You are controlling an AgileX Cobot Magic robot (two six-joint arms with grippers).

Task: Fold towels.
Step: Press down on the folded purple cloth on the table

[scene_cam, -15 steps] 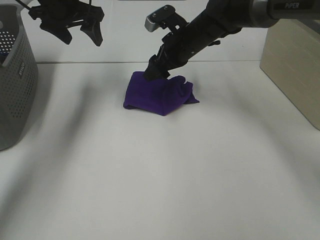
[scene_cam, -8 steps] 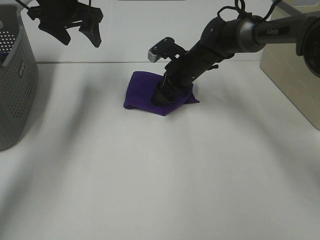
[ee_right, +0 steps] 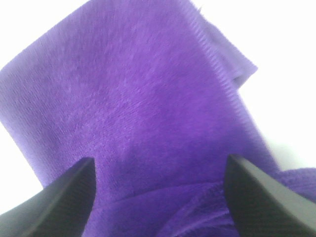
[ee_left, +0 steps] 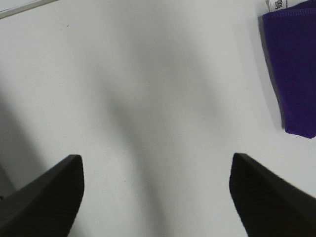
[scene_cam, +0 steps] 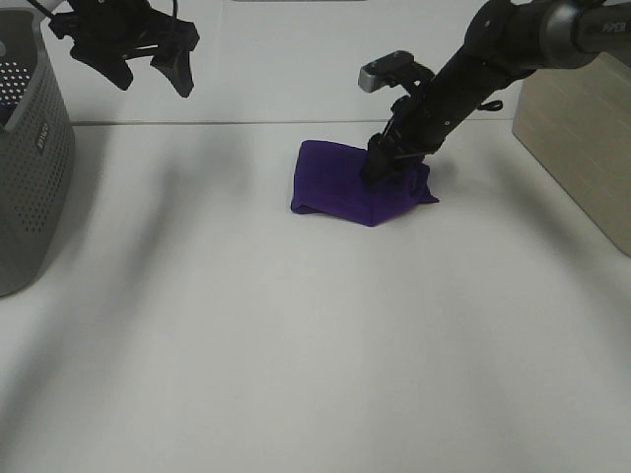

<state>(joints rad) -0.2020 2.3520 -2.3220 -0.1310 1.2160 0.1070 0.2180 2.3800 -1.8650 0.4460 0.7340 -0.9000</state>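
Saw a towel (scene_cam: 340,182) of deep purple cloth, soft and matt, with a short fuzzy nap and a fine woven rib close up. Noted a thin white tag (ee_left: 275,4) with dark print at its edge; could not tell cloth from paper. Found the table (scene_cam: 296,335) smooth, white and matt. Found the basket (scene_cam: 39,168) at the far left hard grey plastic, perforated, faintly shiny. Took the box (scene_cam: 582,148) at the right for tan cardboard, dull and plain. Saw matt black fingers (ee_left: 47,197), finely ribbed, on the left gripper (ee_left: 155,157) and the right gripper (ee_right: 159,159).
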